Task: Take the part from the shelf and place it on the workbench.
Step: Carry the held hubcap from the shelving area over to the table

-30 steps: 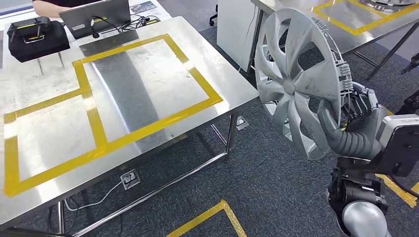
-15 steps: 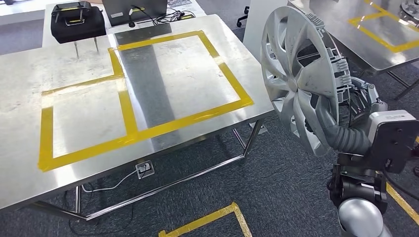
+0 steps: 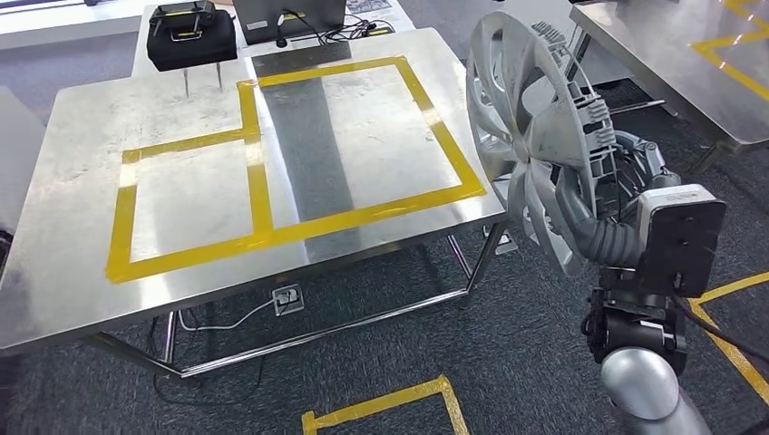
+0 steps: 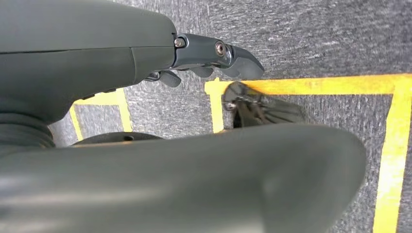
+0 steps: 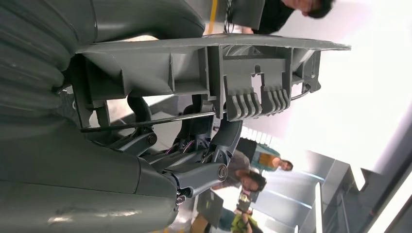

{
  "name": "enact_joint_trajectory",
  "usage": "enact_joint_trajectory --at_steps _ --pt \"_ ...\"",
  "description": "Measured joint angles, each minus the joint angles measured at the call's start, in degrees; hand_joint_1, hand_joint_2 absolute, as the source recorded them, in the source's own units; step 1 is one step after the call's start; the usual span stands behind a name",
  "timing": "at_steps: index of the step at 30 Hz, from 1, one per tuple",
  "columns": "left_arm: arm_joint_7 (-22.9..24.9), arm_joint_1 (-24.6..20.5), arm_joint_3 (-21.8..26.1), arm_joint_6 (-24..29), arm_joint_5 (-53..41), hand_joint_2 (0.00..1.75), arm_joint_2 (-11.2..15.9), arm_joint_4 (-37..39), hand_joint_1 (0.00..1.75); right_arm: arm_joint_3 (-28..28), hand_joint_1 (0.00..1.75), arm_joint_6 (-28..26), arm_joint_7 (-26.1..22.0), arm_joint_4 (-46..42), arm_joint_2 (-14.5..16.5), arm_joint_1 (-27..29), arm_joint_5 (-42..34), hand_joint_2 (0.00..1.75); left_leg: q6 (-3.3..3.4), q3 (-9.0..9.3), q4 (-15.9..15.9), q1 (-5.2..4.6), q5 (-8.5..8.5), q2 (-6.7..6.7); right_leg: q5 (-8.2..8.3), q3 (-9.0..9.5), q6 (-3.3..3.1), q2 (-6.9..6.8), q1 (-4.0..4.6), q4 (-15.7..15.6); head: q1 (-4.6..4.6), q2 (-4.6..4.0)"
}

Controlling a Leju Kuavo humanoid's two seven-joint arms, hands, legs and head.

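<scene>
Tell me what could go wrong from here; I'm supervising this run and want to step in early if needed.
1. The right robot hand grips the wheel cover only at its lower rim, held upright off the workbench's edge; it may pivot or slip.
2. The cover hangs over the floor beside the workbench corner; its rim could strike that corner when swung across.
3. Laid down from upright, it may miss the yellow tape frame.

One hubcap point(image 3: 535, 136), two steel tables point(image 3: 82, 263), one black case point(image 3: 190, 36)
</scene>
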Motion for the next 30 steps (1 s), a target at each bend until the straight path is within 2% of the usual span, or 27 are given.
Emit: enact_joint_trajectory --at_steps 1,3,5,6,8,10,11,13,14,15,16,17,18,20,22,24,26,28,29,30 --pt "0.07 0.01 -0.01 0.01 -0.01 0.0 0.01 0.01 0.0 0.12 1.75 0.06 0.04 0.21 0.11 0.0 0.02 1.75 -0.08 0.43 -0.66 0.05 0.86 0.16 -0.06 -0.02 0.07 -0.48 -0.02 0.09 -0.19 0.0" --pt "0.22 -0.02 -0.01 0.02 -0.01 0.0 0.05 0.02 0.0 0.39 1.75 0.19 0.1 0.57 0.36 -0.07 0.03 1.75 -0.09 3.99 -7.14 0.09 3.79 1.22 -0.31 -0.02 0.45 -1.36 -0.06 0.48 -0.62 0.0" --pt "0.3 -0.25 -0.01 0.02 -0.07 0.0 0.05 0.01 0.0 0.68 1.75 0.37 0.12 0.87 0.56 -0.32 0.08 1.75 0.38 7.48 -12.98 -0.12 5.19 2.49 -0.68 -0.19 1.18 -2.03 0.21 1.05 -1.11 0.0" --pt "0.31 -0.37 -0.01 0.02 -0.12 0.0 0.04 -0.01 0.0 0.84 1.75 0.47 0.12 1.01 0.66 -0.5 0.11 1.75 0.73 8.16 -14.2 -0.24 5.19 2.75 -0.76 -0.27 1.55 -2.35 0.37 1.24 -1.15 0.0" --pt "0.34 -0.44 -0.02 0.01 -0.22 0.0 0.02 -0.02 0.0 1.13 1.75 0.62 0.12 1.33 0.87 -0.85 0.15 1.75 1.54 8.04 -14.32 -0.34 5.41 1.84 -0.68 -0.3 2.18 -2.97 0.42 1.25 -0.93 0.0" --pt "0.38 -0.41 -0.03 0.01 -0.31 0.0 0.03 -0.01 0.0 1.37 1.75 0.69 0.07 1.68 1.11 -1.05 0.1 1.75 2.16 7.96 -14.52 -0.17 5.74 0.93 -1.64 -0.94 2.82 -2.13 0.18 2.35 -0.62 0.0" --pt "0.42 -0.47 -0.03 0.01 -0.38 0.0 0.03 -0.01 0.0 1.47 1.75 0.68 -0.11 1.9 1.21 -1.15 -0.03 1.75 2.46 7.93 -14.63 -0.07 5.91 0.46 -2.97 -1.92 3.08 -1.19 0.07 4.44 -0.31 0.0" --pt "0.55 -0.61 -0.05 -0.01 -0.56 0.0 0.02 -0.02 0.0 1.72 1.75 0.5 -0.91 2.46 1.61 -1.34 -0.49 1.75 2.82 7.76 -14.63 -0.16 6.1 -0.57 -6.38 -5.11 3.26 0.52 0.0 11.48 0.49 0.0" --pt "0.62 -0.67 -0.07 -0.02 -0.67 0.0 -0.02 -0.03 0.0 1.86 1.75 0.33 -1.46 2.84 1.92 -1.41 -0.78 1.75 2.92 7.69 -14.61 -0.27 6.16 -1.12 -7.57 -6.71 3.22 0.84 0.03 15.02 0.8 0.0" --pt "0.67 -0.68 -0.1 -0.02 -0.74 0.0 -0.05 -0.04 0.0 2.02 1.75 0.15 -1.96 3.26 2.28 -1.44 -1.08 1.75 2.97 7.66 -14.59 -0.38 6.19 -1.68 -7.82 -7.7 3.09 0.99 0.07 17.06 1.0 0.0" --pt "0.69 -0.68 -0.16 -0.02 -0.81 0.0 -0.07 -0.04 0.0 2.19 1.75 -0.02 -2.38 3.66 2.62 -1.46 -1.37 1.75 3.0 7.66 -14.57 -0.47 6.21 -2.29 -7.01 -7.76 2.85 1.11 0.14 17.01 1.16 0.0" --pt "0.71 -0.67 -0.24 -0.01 -0.84 0.0 -0.08 -0.04 0.0 2.36 1.75 -0.16 -2.72 4.0 2.92 -1.52 -1.65 1.75 3.01 7.69 -14.54 -0.55 6.23 -2.9 -5.31 -6.83 2.5 1.3 0.22 14.82 1.33 0.0" --pt "0.7 -0.67 -0.31 0.0 -0.85 0.0 -0.08 -0.04 0.0 2.54 1.75 -0.26 -2.97 4.26 3.17 -1.64 -1.87 1.75 3.0 7.73 -14.51 -0.61 6.25 -3.5 -3.24 -5.22 2.01 1.75 0.33 11.13 1.51 0.0" --pt "0.69 -0.71 -0.43 0.02 -0.86 0.0 -0.14 -0.05 0.0 2.88 1.75 -0.38 -3.34 4.64 3.62 -2.1 -2.18 1.75 2.77 7.52 -14.52 -0.55 6.44 -4.47 -0.85 -1.98 0.93 3.44 0.45 4.53 1.65 0.0" --pt "0.69 -0.73 -0.49 0.01 -0.86 0.0 -0.22 -0.07 0.0 3.15 1.75 -0.51 -3.52 4.96 4.05 -2.66 -2.38 1.75 2.13 6.92 -14.61 -0.2 6.9 -5.19 -0.83 -0.68 0.33 4.31 0.69 2.08 1.72 0.0" --pt "0.7 -0.65 -0.57 0.01 -0.86 0.0 -0.19 -0.09 0.0 3.36 1.75 -0.61 -3.55 5.29 4.42 -2.92 -2.48 1.75 1.39 6.56 -14.86 -0.07 7.26 -5.63 -0.49 -0.2 0.1 3.49 0.7 0.86 1.94 0.0" --pt "0.72 -0.55 -0.69 0.01 -0.85 0.0 -0.15 -0.09 0.0 3.51 1.75 -0.71 -3.55 5.7 4.84 -2.94 -2.55 1.75 0.93 5.53 -13.15 -0.28 5.99 -3.96 0.06 0.45 -0.17 2.46 0.36 -0.44 1.62 0.0" --pt "0.72 -0.59 -0.84 0.01 -0.84 0.0 -0.15 -0.08 0.0 3.6 1.75 -0.86 -3.68 6.1 5.19 -2.96 -2.82 1.75 0.6 2.61 -7.04 -0.28 2.81 -1.27 0.27 0.67 -0.3 1.52 0.25 -0.91 0.86 0.0" --pt "0.69 -0.62 -0.89 -0.01 -0.83 0.0 -0.15 -0.08 0.0 3.63 1.75 -0.94 -3.78 6.32 5.33 -2.95 -3.07 1.75 0.42 0.88 -3.31 -0.19 1.33 -0.55 0.27 0.6 -0.32 1.06 0.26 -0.9 0.52 0.0" --pt "0.66 -0.61 -0.92 -0.02 -0.81 0.0 -0.15 -0.08 0.0 3.68 1.75 -0.97 -3.87 6.55 5.45 -2.88 -3.36 1.75 0.24 -0.3 -0.67 -0.09 0.61 -0.17 0.26 0.56 -0.31 0.6 0.25 -0.86 0.3 0.0"
